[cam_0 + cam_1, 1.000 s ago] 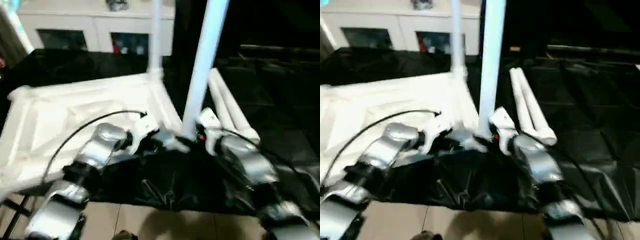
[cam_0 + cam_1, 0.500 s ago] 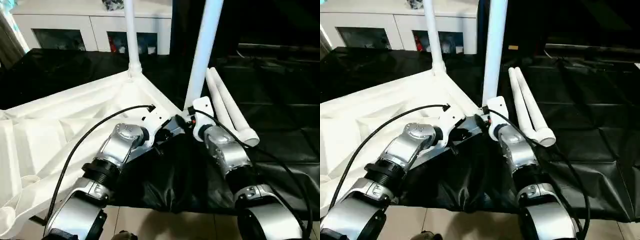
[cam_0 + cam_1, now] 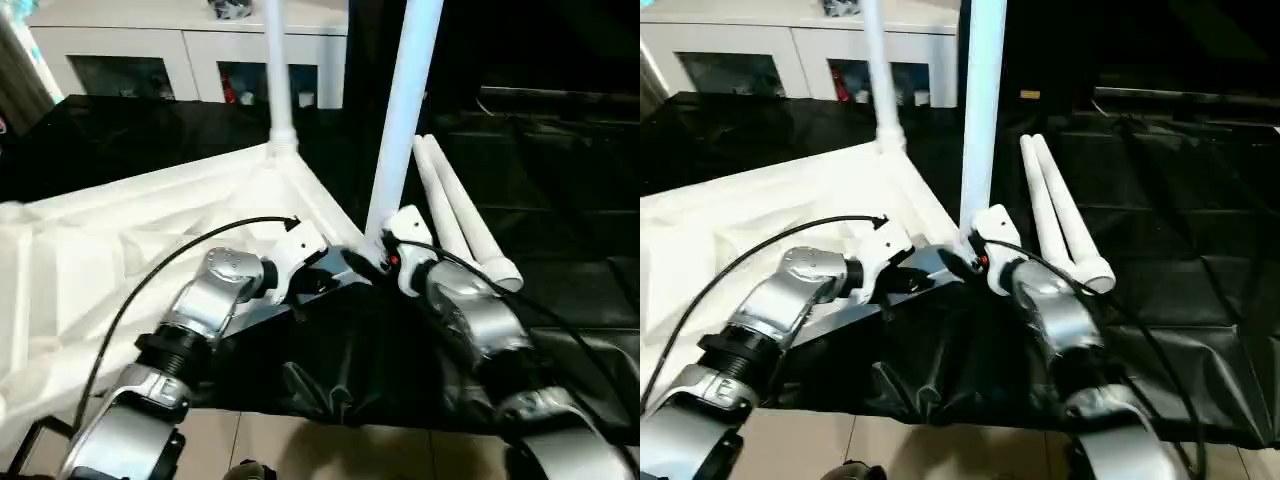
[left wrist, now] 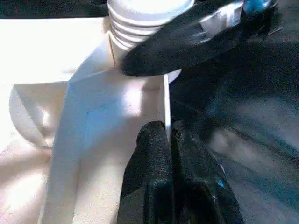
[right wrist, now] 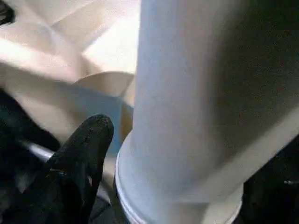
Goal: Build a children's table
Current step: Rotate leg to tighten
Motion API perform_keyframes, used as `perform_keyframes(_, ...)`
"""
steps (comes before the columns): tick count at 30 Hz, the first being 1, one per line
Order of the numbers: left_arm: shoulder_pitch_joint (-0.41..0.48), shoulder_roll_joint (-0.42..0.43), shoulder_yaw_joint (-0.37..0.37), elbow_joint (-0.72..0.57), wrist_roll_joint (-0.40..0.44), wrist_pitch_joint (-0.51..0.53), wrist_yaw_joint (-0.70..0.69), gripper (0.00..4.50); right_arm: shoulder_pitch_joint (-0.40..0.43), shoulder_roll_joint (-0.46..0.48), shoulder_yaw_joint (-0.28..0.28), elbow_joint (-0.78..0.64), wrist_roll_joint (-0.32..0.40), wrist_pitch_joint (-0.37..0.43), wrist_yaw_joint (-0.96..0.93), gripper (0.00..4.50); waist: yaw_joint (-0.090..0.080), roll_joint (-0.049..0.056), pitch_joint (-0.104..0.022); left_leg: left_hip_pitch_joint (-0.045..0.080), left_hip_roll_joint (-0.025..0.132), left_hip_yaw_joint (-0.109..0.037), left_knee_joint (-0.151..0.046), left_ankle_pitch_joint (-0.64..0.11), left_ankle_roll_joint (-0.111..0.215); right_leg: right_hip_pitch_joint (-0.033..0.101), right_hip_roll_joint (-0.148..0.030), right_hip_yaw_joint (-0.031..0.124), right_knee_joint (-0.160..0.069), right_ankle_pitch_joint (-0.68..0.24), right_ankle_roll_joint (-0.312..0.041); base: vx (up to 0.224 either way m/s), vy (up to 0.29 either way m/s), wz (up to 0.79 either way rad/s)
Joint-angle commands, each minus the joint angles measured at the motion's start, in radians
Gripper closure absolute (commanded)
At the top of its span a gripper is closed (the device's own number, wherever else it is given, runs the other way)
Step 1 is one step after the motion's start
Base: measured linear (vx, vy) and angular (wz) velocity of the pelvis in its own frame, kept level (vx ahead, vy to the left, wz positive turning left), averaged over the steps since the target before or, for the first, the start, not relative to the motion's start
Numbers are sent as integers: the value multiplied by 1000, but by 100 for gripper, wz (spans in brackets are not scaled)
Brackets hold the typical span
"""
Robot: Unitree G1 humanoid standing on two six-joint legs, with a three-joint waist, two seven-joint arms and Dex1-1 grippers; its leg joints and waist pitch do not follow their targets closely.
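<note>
Nearest the camera, two silver forearms reach forward over the black-covered bench (image 3: 1160, 290) toward one corner of the white tabletop (image 3: 110, 250), which lies underside up with its ribs showing.

On the left, the left gripper (image 4: 169, 135) has its fingers (image 4: 152, 154) clenched on the thin upright rim of the tabletop at that corner; in the left wrist view the white edge runs between the two black pads with no gap to either side.

On the right, the right gripper (image 3: 962, 248) sits at the foot of the near leg (image 3: 405, 110), which stands upright in the corner socket. Its fingers (image 5: 86, 144) are spread well apart around the flared base: in the right wrist view one black finger stands just beside the leg with a gap between them, so the leg is straddled rather than pinched.

Beyond the grippers, two loose legs (image 3: 1060, 215) lie side by side on the bench, just right of the standing one, flared ends toward the camera.

Farther back, the far leg (image 3: 278, 80) stands upright in the next corner socket of the tabletop. Behind the bench is a white cabinet (image 3: 190, 50).
</note>
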Motion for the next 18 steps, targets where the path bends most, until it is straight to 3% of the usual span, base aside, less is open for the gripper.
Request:
perform_keyframes(1, -25, -24, -29, -54, -38, -46, -54, 450, 15, 10, 72, -43, 11, 14, 94, 80, -3, 3, -80, 25, 49, -16, -67, -242, 48, 46, -80, 62, -80, -142, -219, 0, 0, 0)
perform_keyframes(3, -24, 1, -32, -58, -45, -57, -104, 450, 69, -58, 95, -141, 51, 46, 210, 93, 7, 1, -81, 32, 51, -14, -66, -245, 53, 43, -80, 62, -83, -152, -213, 0, 0, 0)
perform_keyframes(5, -23, 7, -35, -60, -49, -60, -118, 450, 79, -70, 94, -162, 61, 54, 233, 103, 8, 5, -79, 28, 50, -16, -68, -253, 50, 42, -82, 61, -86, -181, -213, 0, 0, 0)
perform_keyframes(7, -14, 29, -49, -76, -58, -59, -171, 450, 97, -95, 92, -208, 88, 81, 286, 122, 8, 2, -78, 27, 50, -18, -70, -264, 44, 43, -82, 60, -88, -213, -209, 0, 0, 0)
perform_keyframes(13, -11, 31, -52, -76, -56, -60, -177, 450, 99, -97, 102, -213, 86, 90, 302, 172, 6, 2, -81, 25, 49, -18, -67, -239, 43, 42, -81, 59, -84, -177, -221, 0, 0, 0)
perform_keyframes(18, -17, 16, -42, -59, -40, -57, -136, 450, 97, -70, 115, -206, 62, 104, 258, 179, 6, 2, -80, 27, 50, -18, -68, -245, 42, 42, -81, 58, -84, -180, -223, 0, 0, 0)
